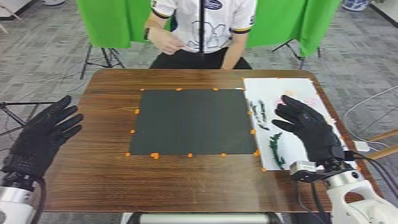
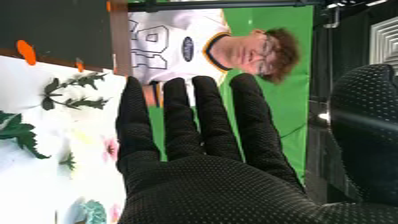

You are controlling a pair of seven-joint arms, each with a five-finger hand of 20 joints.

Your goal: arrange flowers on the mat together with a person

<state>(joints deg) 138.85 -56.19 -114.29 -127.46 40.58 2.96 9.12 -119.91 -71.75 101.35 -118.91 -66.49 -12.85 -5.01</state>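
Observation:
In the head view the right hand (image 1: 306,129) is over the white sheet (image 1: 266,85) at the table's right, its fingers relaxed and holding nothing. The left hand (image 1: 40,135) is at the table's left edge with straight fingers. A dark grey mat (image 1: 191,122) lies flat in the middle. Green sprigs (image 1: 274,147) and pale pink flowers (image 1: 300,90) lie on the sheet, some partly hidden by the right hand. In the right wrist view the right hand (image 2: 213,185) is open, beside leafy sprigs (image 2: 19,132) and a pink flower (image 2: 111,148) on the sheet.
Orange markers (image 1: 155,155) line the borders of mat and sheet. The brown wooden table (image 1: 98,175) extends around the mat. Green curtains (image 1: 107,25) hang behind the far edge, with dark stand legs in front of them.

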